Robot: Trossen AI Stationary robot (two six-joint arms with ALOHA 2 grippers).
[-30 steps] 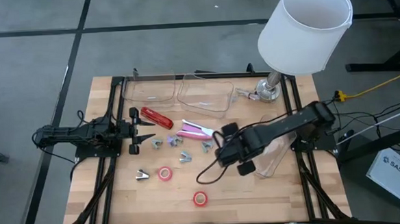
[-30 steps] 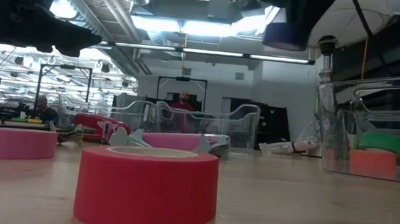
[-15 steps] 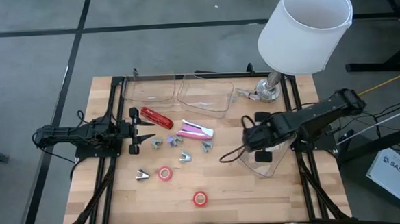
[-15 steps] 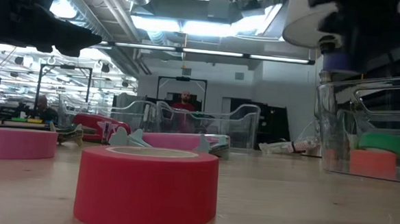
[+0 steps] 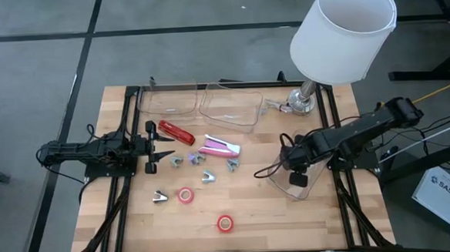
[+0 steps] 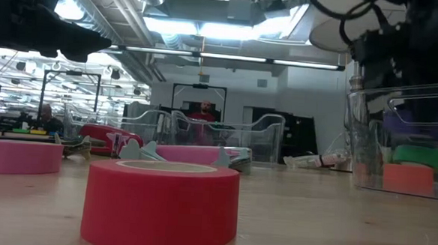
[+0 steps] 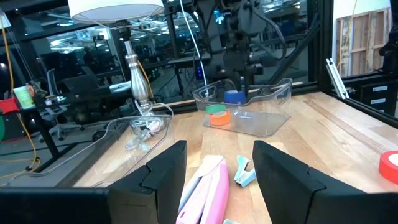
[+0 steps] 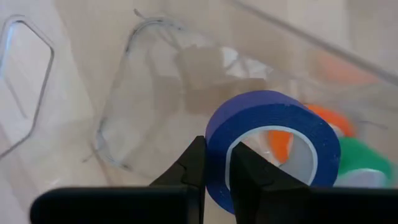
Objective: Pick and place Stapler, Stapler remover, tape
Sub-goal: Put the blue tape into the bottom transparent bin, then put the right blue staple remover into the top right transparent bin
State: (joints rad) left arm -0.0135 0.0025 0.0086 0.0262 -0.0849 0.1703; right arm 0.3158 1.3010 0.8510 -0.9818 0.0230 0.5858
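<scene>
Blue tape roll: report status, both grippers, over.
Right gripper shut on blue tape roll, over the clear bin holding green and orange rolls. Left gripper open, idle at table's left. Nothing in the way.

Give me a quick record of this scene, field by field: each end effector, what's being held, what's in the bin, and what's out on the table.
right end effector: shut on the blue-purple tape roll, over the clear bin
left end effector: open, holding nothing, waiting at the table's left side
in bin: green tape roll, orange tape roll
on table: red tape roll, pink tape roll, pink stapler, red stapler
</scene>
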